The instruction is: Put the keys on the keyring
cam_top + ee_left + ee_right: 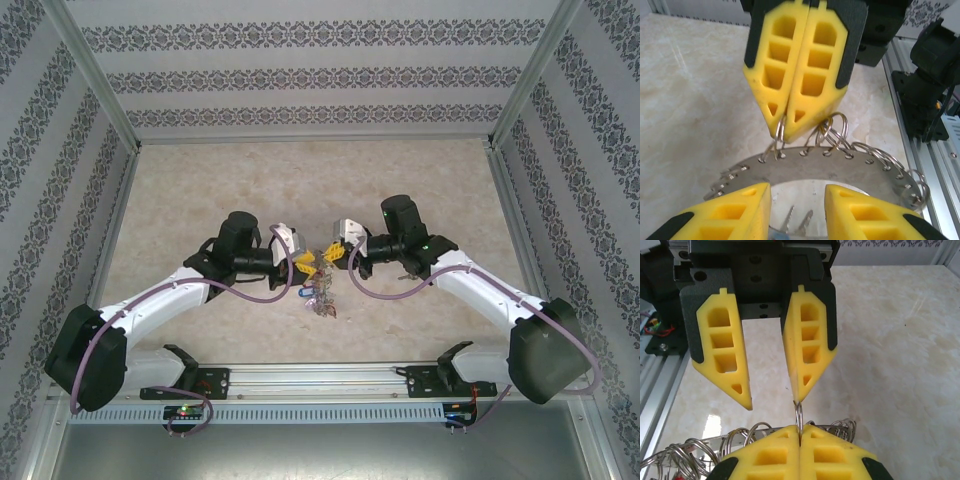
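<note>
The keyring (840,170) is a grey metal band with holes and several small split rings, held up between the two arms above the table (318,292). My right gripper (800,432) is shut on one small split ring (799,412) at the band's edge, as the left wrist view also shows (790,127). My left gripper (797,192) is open, its fingers apart on the near side of the band; neither fingertip (801,395) touches that same split ring. Two key blades (790,220) hang below the band's hole. I cannot tell the red-tagged and yellow-tagged keys from the ring's other keys.
Beige marbled tabletop (200,190) lies below, walled by patterned panels. The aluminium rail (320,378) with both arm bases runs along the near edge. Both grippers (318,262) meet nose to nose at the table's middle.
</note>
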You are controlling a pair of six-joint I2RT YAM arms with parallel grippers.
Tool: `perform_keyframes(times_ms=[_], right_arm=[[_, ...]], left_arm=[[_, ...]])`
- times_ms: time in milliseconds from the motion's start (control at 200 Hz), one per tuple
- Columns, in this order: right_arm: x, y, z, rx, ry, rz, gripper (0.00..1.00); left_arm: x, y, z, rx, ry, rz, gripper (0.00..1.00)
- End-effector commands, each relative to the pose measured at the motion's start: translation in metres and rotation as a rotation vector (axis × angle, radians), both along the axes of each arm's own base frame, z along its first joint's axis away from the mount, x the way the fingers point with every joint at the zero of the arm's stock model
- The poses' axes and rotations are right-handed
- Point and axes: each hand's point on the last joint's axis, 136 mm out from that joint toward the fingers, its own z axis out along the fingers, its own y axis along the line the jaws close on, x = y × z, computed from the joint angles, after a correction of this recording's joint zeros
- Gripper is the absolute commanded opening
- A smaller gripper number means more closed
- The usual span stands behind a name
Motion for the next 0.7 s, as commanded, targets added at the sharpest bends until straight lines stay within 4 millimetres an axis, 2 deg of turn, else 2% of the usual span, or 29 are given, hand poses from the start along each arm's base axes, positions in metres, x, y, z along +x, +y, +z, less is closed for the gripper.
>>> perform_keyframes(times_ms=[0, 120, 390, 475, 600, 694], right_arm=[[-0.010, 0.005, 0.031, 0.137, -0.020, 0.086, 0.00], [-0.009, 0.005, 0.031, 0.163, 0.005, 0.097, 0.00], [-0.007, 0.004, 0.039, 0.226, 0.012, 0.105, 0.00], [-0.007, 0.005, 0.038, 0.226, 0.011, 0.102, 0.00], [-0.006, 0.004, 0.038, 0.226, 0.009, 0.097, 0.00], [-0.006, 0.005, 0.037, 0.219, 0.012, 0.093, 0.00]], left_arm=[[0.006, -0.003, 0.030, -0.106, -0.062, -0.001, 0.33], [0.008, -0.005, 0.041, -0.158, -0.076, 0.002, 0.31], [0.008, -0.007, 0.041, -0.158, -0.065, -0.009, 0.28], [0.009, -0.008, 0.043, -0.161, -0.067, -0.015, 0.25], [0.010, -0.010, 0.045, -0.160, -0.064, -0.030, 0.15], [0.010, -0.011, 0.046, -0.164, -0.066, -0.033, 0.12]])
